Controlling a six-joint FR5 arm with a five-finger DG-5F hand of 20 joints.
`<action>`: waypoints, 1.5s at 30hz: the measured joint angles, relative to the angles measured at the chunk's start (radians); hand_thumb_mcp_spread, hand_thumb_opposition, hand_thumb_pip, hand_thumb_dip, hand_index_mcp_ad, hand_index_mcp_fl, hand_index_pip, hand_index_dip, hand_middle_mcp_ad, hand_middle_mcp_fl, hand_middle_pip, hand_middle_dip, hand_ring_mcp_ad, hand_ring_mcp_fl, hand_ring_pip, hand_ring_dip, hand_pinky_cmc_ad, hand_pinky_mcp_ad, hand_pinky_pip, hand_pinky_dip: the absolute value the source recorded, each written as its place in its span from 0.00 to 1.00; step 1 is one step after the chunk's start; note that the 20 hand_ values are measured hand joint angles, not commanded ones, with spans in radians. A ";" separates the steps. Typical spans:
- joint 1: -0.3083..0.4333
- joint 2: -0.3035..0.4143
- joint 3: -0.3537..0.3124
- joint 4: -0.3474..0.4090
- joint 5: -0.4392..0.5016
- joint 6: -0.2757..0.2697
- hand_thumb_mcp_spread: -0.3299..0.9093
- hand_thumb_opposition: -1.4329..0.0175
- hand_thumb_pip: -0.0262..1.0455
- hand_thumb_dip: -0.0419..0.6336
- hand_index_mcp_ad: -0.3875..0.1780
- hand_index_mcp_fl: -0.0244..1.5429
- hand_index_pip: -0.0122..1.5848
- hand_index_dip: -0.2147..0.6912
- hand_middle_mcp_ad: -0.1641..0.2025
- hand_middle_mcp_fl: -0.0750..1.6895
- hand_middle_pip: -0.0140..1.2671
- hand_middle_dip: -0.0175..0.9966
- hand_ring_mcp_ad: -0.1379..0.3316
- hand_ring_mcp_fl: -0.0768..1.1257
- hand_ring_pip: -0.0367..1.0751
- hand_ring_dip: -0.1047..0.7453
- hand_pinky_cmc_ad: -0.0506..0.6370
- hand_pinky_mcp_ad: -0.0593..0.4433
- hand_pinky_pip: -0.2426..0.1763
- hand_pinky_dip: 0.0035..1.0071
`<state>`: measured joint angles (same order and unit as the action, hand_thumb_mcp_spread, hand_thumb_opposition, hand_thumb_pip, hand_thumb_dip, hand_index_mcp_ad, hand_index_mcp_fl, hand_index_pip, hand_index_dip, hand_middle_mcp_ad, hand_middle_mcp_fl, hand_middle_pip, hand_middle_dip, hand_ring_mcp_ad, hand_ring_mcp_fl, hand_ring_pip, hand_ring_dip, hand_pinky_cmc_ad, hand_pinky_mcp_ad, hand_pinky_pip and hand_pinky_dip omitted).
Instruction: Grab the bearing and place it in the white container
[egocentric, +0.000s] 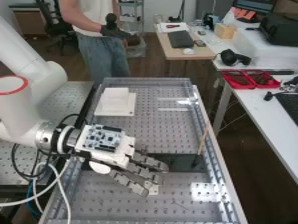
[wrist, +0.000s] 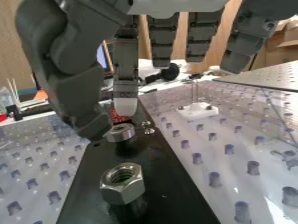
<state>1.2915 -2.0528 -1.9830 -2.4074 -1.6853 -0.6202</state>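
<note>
In the high view the hand (egocentric: 141, 172) hangs over the black plate (egocentric: 181, 163), its fingers extended toward the right. In the wrist view the hand (wrist: 66, 75) is open, thumb and fingers apart. The bearing (wrist: 121, 133), a small silver ring, sits on the black plate (wrist: 169, 192), close beside the thumb's tip and below a pale-tipped finger; whether the thumb touches it I cannot tell. A large steel hex nut (wrist: 122, 184) stands on the same plate. Toward the bench's far end is a white square container (egocentric: 116, 102).
A thin brown stick with a dark end (egocentric: 201, 145) stands at the plate's right end. A small white fixture (wrist: 197, 111) sits on the perforated bench top beside the plate. Small metal parts (wrist: 148, 127) lie near the bearing. Raised metal rails (egocentric: 211, 150) edge the bench.
</note>
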 joint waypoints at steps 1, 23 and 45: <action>-0.001 -0.001 0.001 0.000 -0.001 0.000 0.62 0.42 0.63 0.53 0.53 0.02 0.92 0.56 0.64 0.06 0.12 0.20 0.61 0.06 0.12 0.22 0.60 0.71 0.43 0.19; -0.004 -0.002 -0.001 -0.005 -0.007 -0.018 0.61 0.42 0.68 0.55 0.53 0.02 0.90 0.56 0.64 0.05 0.12 0.20 0.61 0.06 0.12 0.22 0.60 0.71 0.43 0.19; -0.001 0.001 -0.006 0.001 -0.007 -0.048 0.59 0.45 0.63 0.48 0.53 0.02 0.90 0.56 0.64 0.05 0.11 0.20 0.61 0.06 0.11 0.22 0.60 0.70 0.43 0.19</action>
<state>1.2908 -2.0519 -1.9892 -2.4062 -1.6922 -0.6680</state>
